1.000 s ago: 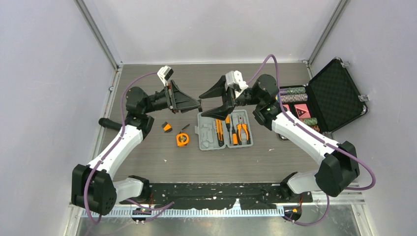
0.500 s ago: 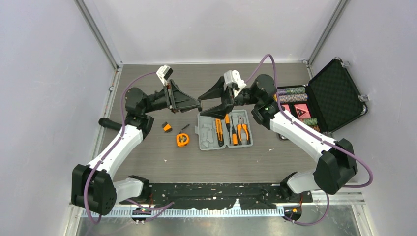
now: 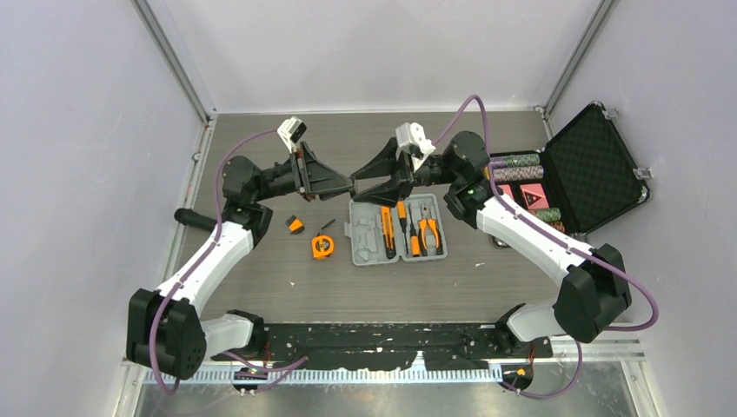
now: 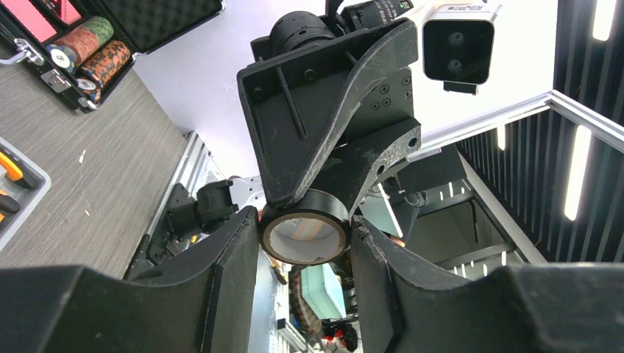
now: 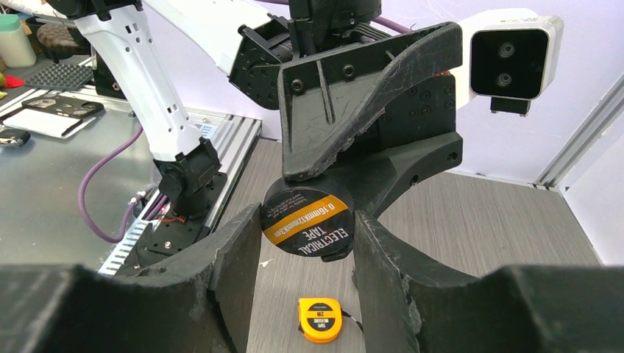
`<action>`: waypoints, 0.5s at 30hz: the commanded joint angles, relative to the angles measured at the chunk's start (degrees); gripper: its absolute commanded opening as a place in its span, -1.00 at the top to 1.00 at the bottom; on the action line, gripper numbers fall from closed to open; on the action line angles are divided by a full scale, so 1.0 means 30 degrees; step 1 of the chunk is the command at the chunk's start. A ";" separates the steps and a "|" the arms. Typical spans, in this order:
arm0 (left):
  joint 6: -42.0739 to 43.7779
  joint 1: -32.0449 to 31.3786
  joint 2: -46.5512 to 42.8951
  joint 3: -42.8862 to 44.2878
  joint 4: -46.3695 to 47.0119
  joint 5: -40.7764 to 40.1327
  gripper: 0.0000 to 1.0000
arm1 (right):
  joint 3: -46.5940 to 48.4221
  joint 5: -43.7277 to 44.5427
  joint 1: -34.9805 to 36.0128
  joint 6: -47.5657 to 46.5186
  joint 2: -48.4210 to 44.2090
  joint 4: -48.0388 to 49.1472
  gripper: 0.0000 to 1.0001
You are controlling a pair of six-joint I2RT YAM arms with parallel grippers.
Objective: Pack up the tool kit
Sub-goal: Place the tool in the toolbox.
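A black roll of electrical tape (image 3: pixel 354 184) hangs in the air above the table, left of the back edge of the grey tool kit case (image 3: pixel 365 254). My left gripper (image 4: pixel 304 229) is shut on the roll (image 4: pixel 305 229) across its width. My right gripper (image 5: pixel 307 229) comes from the opposite side, and both of its fingers touch the roll's rim (image 5: pixel 307 222). The case lies open with orange-and-black pliers (image 3: pixel 428 231) and screwdrivers (image 3: pixel 388 233) in its slots. An orange tape measure (image 3: pixel 322 247) lies on the table left of the case, below the roll (image 5: pixel 319 319).
A small orange-and-black piece (image 3: pixel 295 225) lies left of the tape measure. A larger black foam-lined case (image 3: pixel 591 169) with poker chips stands open at the right edge. Metal frame rails run along the table's back and sides.
My right gripper has stayed in place and its jaws have narrowed until they touch the tape roll. The left gripper has kept its hold and place.
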 commanded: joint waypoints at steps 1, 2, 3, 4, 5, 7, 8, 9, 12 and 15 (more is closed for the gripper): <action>-0.0034 -0.0063 0.0154 -0.0245 0.1138 -0.0034 0.03 | 0.0614 0.0143 0.0026 0.0038 -0.0092 0.0559 0.33; -0.0035 -0.0063 0.0194 -0.0299 0.1204 -0.0044 -0.04 | 0.0602 0.0139 0.0017 -0.0008 -0.0107 0.0436 0.37; -0.0035 -0.0037 0.0232 -0.0356 0.1271 -0.0064 -0.15 | 0.0615 0.0194 0.0015 -0.0173 -0.0124 0.0087 0.38; -0.0020 0.0006 0.0309 -0.0415 0.1357 -0.0098 -0.31 | 0.0639 0.0252 0.0014 -0.0289 -0.0173 -0.0137 0.40; -0.0022 0.0085 0.0357 -0.0492 0.1499 -0.0100 -0.45 | 0.0663 0.0362 0.0007 -0.0690 -0.0251 -0.0803 0.41; -0.0006 0.0378 0.0538 -0.0669 0.1633 -0.0116 -0.62 | 0.0768 0.0690 0.0027 -0.1444 -0.0473 -0.2251 0.43; 0.0042 0.0542 0.0623 -0.0787 0.1662 -0.0109 -0.66 | 0.0861 0.0976 0.0021 -0.1949 -0.0556 -0.2918 0.44; 0.0114 0.0767 0.0707 -0.0879 0.1640 -0.0087 -0.69 | 0.0928 0.1200 0.0030 -0.2841 -0.0750 -0.4157 0.45; 0.1112 0.1620 0.0831 -0.1233 0.0660 -0.0096 -0.71 | 0.1103 0.2620 0.0015 -0.4337 -0.1041 -0.7020 0.47; 0.3849 0.2862 0.0454 -0.1220 -0.2880 -0.0281 -0.71 | 0.1416 0.4172 0.0093 -0.6161 -0.1320 -1.1278 0.48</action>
